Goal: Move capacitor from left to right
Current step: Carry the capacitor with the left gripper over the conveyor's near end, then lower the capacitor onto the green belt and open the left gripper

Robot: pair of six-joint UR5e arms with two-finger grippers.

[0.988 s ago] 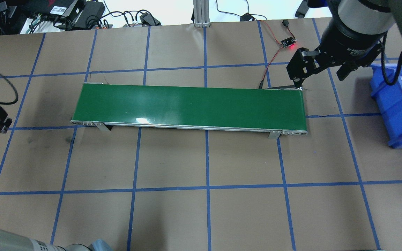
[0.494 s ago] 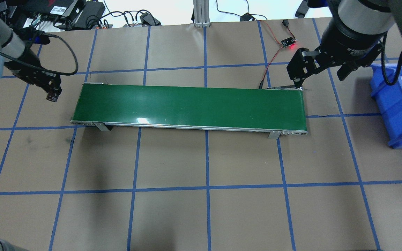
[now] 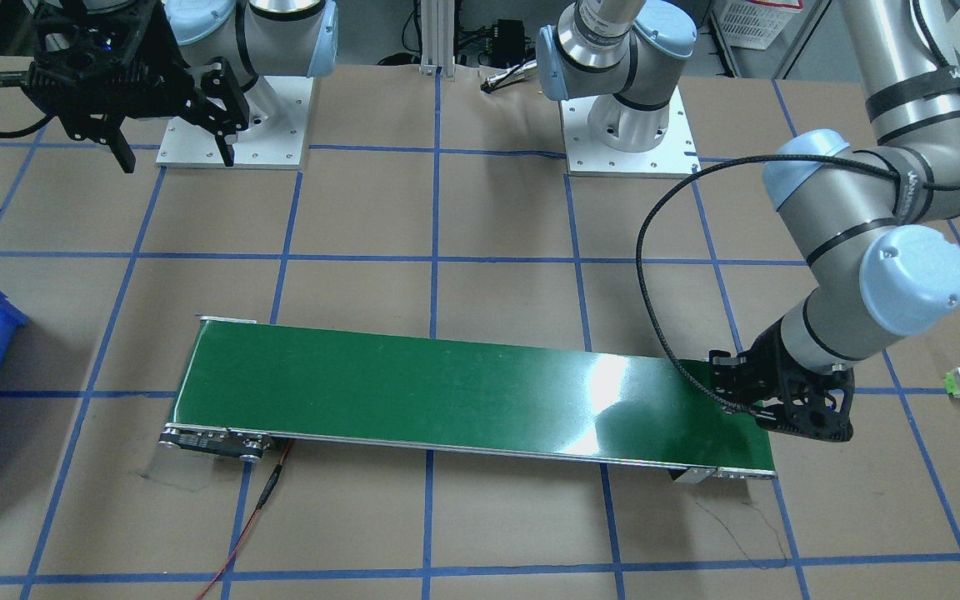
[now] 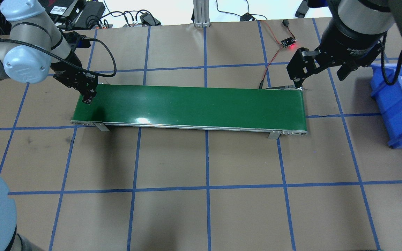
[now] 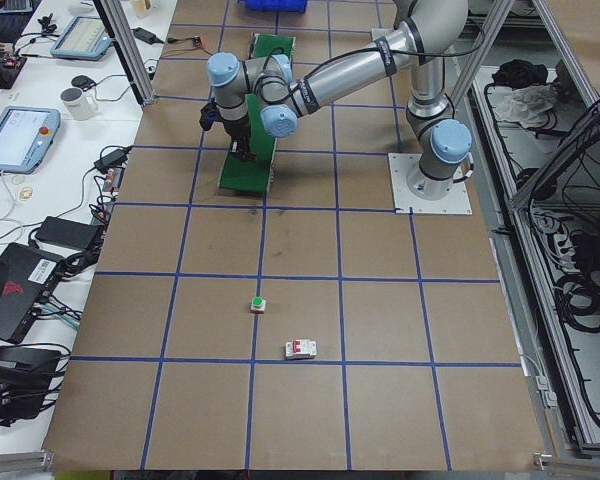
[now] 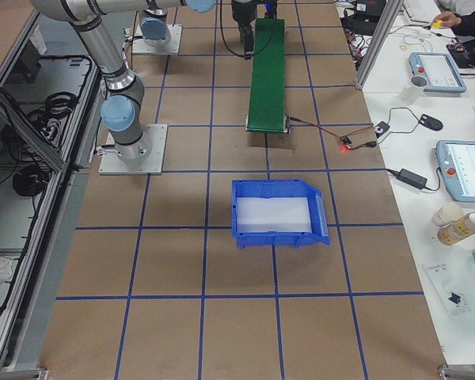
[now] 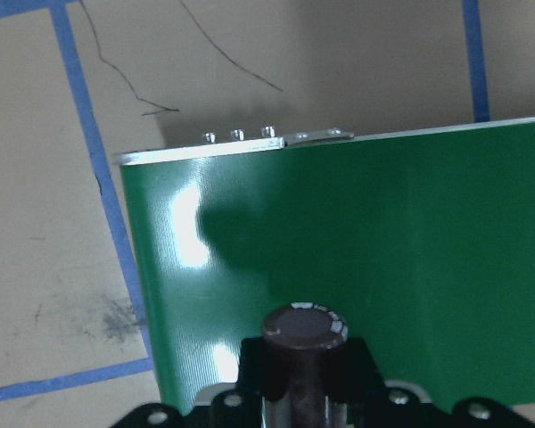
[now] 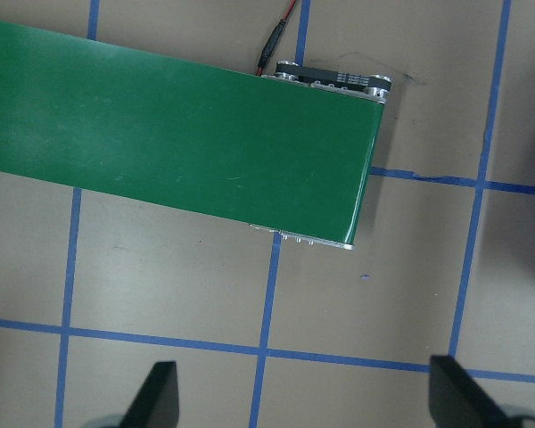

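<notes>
L gripper [image 4: 88, 98] clenched on capacitor [image 7: 305, 332]. Its long axis runs across the fingers, free end cap pointing sideways, over belt's L end. R gripper [image 4: 321, 76] spread wide by belt's R end, blue bin [image 4: 394, 104] beyond. Vs 0.5 s ago: L gripper was off-belt, now over it.

Both arms: silver-grey tubular links with light-blue joint caps [image 3: 917, 279].

Left arm [image 3: 830, 221]: black straps round the links. A black cable [image 3: 645, 250] loops free and enters the wrist just behind the left gripper [image 4: 88, 98].

Right arm [image 3: 288, 29]: black collar [image 4: 356, 52] directly above the right gripper [image 4: 319, 77], bearing white lettering too small to read.

Both grippers matt black. Right fingers [image 8: 156, 397] flat and dark.
</notes>
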